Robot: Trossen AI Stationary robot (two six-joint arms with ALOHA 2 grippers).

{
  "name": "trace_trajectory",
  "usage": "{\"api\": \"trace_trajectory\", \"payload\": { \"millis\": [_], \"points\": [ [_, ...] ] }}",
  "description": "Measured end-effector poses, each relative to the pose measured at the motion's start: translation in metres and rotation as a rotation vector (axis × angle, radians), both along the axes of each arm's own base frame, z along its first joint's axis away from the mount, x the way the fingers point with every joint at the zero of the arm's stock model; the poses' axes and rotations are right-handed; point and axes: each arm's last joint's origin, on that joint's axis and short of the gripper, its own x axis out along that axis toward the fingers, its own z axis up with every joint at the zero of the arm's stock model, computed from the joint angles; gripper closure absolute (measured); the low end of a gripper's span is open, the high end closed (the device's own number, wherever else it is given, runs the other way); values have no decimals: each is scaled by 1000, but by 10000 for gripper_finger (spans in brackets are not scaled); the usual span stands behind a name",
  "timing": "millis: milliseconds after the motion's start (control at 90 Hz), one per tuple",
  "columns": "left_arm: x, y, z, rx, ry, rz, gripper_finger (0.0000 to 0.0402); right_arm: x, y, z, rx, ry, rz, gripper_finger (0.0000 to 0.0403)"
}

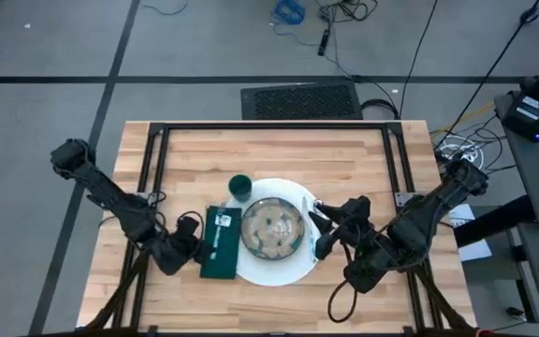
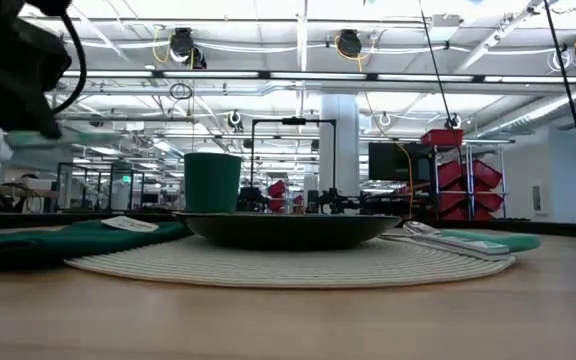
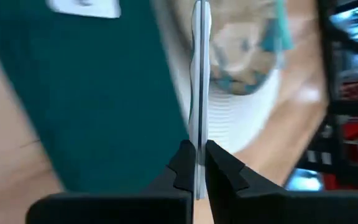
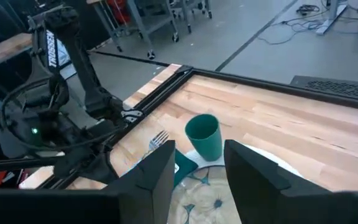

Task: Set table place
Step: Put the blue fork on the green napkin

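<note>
A round white placemat (image 1: 271, 272) lies on the wooden table (image 1: 279, 150), with a patterned plate (image 1: 271, 227) on it. A green cup (image 1: 240, 187) stands at the mat's far left edge, and a dark green napkin (image 1: 221, 245) lies left of the plate. My left gripper (image 1: 200, 240) hovers over the napkin, shut on a fork (image 4: 158, 139) whose tines point toward the cup. My right gripper (image 1: 323, 234) hangs open over the mat's right side, with nothing between its fingers (image 4: 160, 177). Cutlery with pale handles (image 2: 460, 241) lies on the mat right of the plate. My left gripper pinches the fork's handle (image 3: 199, 155) between its two fingers (image 3: 182, 167); the fork shows edge-on and runs straight out along the fingers. It comes tilted down from the table's left side. The fork is held clear above the napkin (image 3: 104, 93).
The table's black frame (image 1: 269, 126) runs along the far, left and right sides. Bare wood lies beyond the cup and in front of the mat (image 2: 288, 320). A white label (image 2: 128, 224) sits on the napkin. My two arms flank the mat closely.
</note>
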Motion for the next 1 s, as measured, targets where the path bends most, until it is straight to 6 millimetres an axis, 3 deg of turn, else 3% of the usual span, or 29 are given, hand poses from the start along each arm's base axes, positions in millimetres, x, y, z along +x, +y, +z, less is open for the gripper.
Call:
{"api": "trace_trajectory", "payload": {
  "millis": [500,878,1000],
  "points": [
    [21,-19,-46,-82,82,122,400,2,-1,0,7,-8,-7,277],
    [21,-20,-50,-98,122,108,399,2,-1,0,7,-7,-6,277],
    [20,-19,-51,-88,131,105,382,2,-1,0,6,-6,-6,277]
  ]
}}
